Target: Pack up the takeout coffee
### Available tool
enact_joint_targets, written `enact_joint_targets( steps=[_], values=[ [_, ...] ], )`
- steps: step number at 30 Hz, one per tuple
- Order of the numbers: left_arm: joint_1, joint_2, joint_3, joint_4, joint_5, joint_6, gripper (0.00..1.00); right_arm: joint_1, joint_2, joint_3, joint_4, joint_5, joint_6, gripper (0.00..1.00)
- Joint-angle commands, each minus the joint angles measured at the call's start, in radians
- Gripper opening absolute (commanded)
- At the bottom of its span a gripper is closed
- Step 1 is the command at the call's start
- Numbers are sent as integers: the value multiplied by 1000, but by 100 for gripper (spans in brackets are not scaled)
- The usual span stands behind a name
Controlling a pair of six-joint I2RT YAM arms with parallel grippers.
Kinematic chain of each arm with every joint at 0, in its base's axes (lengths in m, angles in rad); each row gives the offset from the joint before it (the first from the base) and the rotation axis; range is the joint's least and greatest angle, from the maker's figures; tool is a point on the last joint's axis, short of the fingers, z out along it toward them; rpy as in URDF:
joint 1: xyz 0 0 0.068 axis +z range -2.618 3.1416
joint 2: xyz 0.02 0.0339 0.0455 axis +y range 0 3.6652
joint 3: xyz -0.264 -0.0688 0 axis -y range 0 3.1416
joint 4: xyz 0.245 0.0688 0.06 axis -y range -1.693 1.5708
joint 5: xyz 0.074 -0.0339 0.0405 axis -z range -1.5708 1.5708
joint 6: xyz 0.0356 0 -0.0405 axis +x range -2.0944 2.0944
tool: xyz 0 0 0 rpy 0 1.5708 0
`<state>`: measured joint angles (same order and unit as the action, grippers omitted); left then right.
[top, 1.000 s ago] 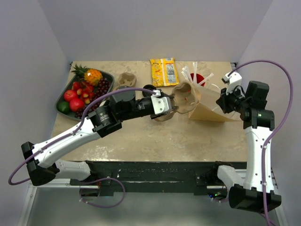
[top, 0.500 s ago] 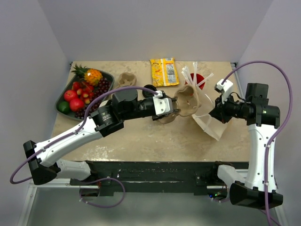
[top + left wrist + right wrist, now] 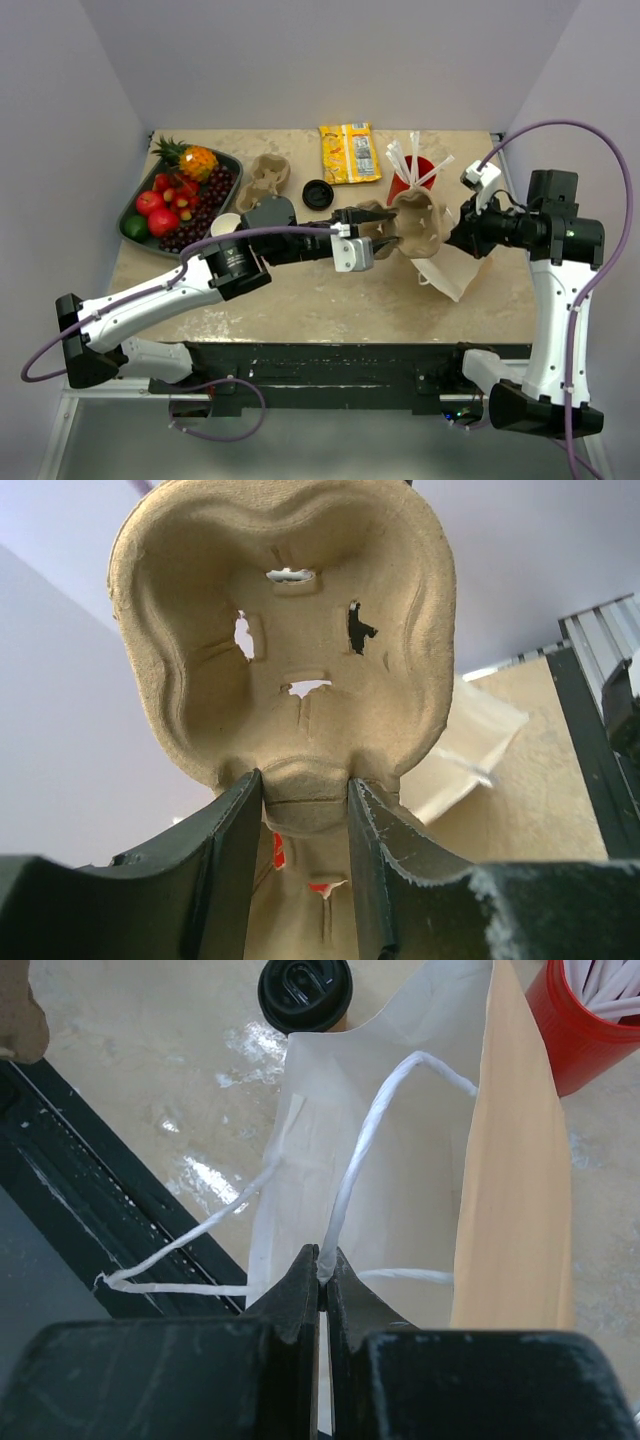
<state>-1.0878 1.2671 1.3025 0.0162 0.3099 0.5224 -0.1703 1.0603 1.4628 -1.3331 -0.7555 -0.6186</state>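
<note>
The takeout coffee, a brown cup with a black lid, stands on the table under my left gripper; it shows at the top of the right wrist view. My left gripper is shut on the middle ridge of a pulp cup carrier, held tilted in the air above the bag. In the left wrist view the gripper clamps the empty carrier. My right gripper is shut on the white handle of a paper bag; the right wrist view shows the gripper over the bag.
A second pulp carrier and a lidless paper cup sit left of the coffee. A fruit tray is at the far left. A yellow packet and a red cup of white straws stand at the back.
My left gripper has carried the carrier rightward and up, over the bag, uncovering a loose black lid. My right gripper has pulled the bag's handle leftward, and the bag has swung under the carrier.
</note>
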Motion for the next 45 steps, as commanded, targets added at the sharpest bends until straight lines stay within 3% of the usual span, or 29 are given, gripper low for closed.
enact_joint_targets(
  steps=[1,7,14,22,37,45],
  values=[
    [-53,29,-17,208,55,103,0,3,9,106,-17,-50,69,0],
    [-66,75,-46,352,90,128,0,3,43,224,-67,-25,115,0],
    [-72,92,-167,594,136,189,0,3,41,206,-71,1,160,0],
    [-70,84,-252,643,184,303,0,2,63,203,-57,-5,172,0],
    [-57,190,-207,757,181,197,0,3,26,177,-58,-18,188,0],
    [-58,169,-144,798,127,172,0,3,17,137,-29,1,200,0]
  ],
)
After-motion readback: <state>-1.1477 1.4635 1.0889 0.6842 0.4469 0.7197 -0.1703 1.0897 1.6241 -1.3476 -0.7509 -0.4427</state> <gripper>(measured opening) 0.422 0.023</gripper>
